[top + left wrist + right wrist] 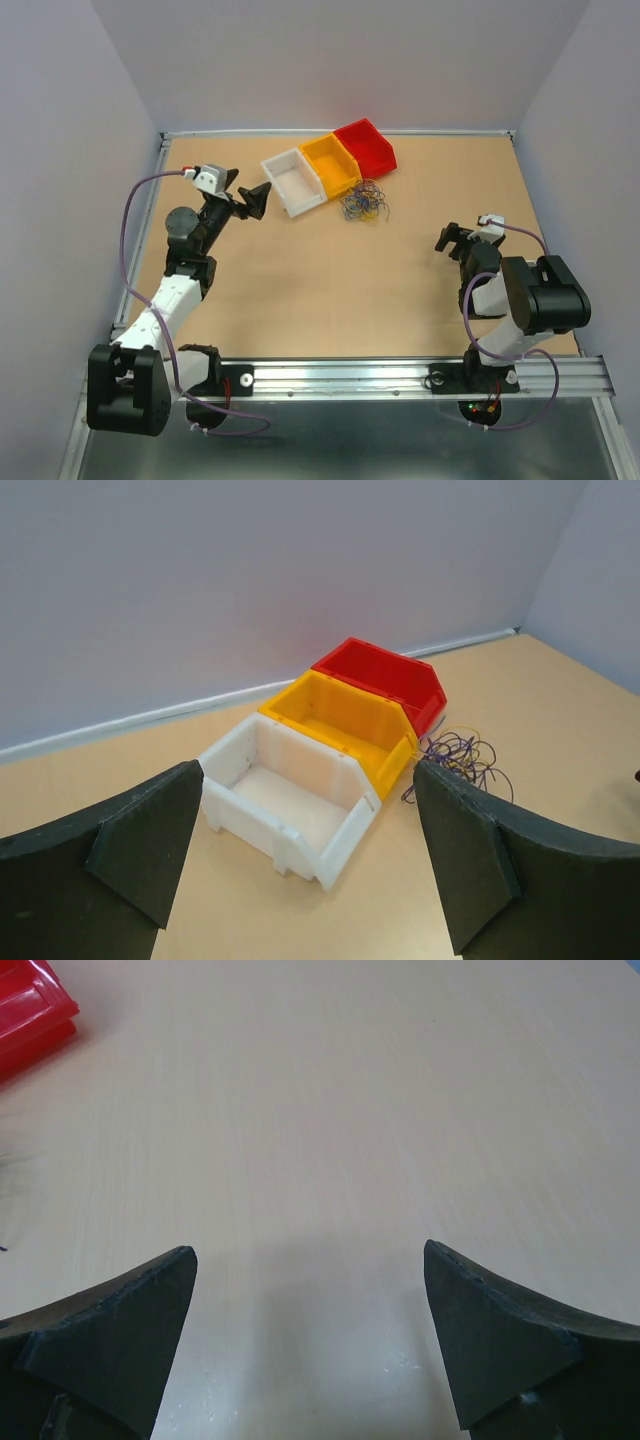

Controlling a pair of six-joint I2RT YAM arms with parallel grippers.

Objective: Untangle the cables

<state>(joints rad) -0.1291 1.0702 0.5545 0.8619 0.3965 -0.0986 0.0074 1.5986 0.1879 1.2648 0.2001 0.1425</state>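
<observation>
Top view, 12 o'clock end of the tabletop (300, 300): you have 3 bins in a row, side walls touching. The white bin (296, 182) is nearest 9 o'clock, the yellow bin (332, 165) sits in the middle, and the red bin (365, 147) is nearest 3 o'clock. The row slants, with the red end closer to the back wall.

Cables (366, 203): 1 loose tangled clump of thin curly wires, with blue, yellow-orange and dark purple strands all mixed. It lies flat on the tabletop at about 5 o'clock of the yellow bin, just beside the open fronts of the yellow and red bins. You cannot tell whether any strand touches a bin. In the left wrist view the same clump shows at 3 o'clock of the yellow bin, with loops spreading toward the right edge.

Left claw (243, 190): jaws spread wide, nothing between them. It is at 9 o'clock of the white bin, near it but apart, and above the tabletop. Its wrist camera looks straight at the 3 bins.

Right claw (455, 240): jaws also spread wide and holding nothing. It is at about 4 o'clock of the clump and well apart from it. Its wrist view shows bare tabletop between the fingers, with a corner of the red bin at 10 o'clock.
</observation>
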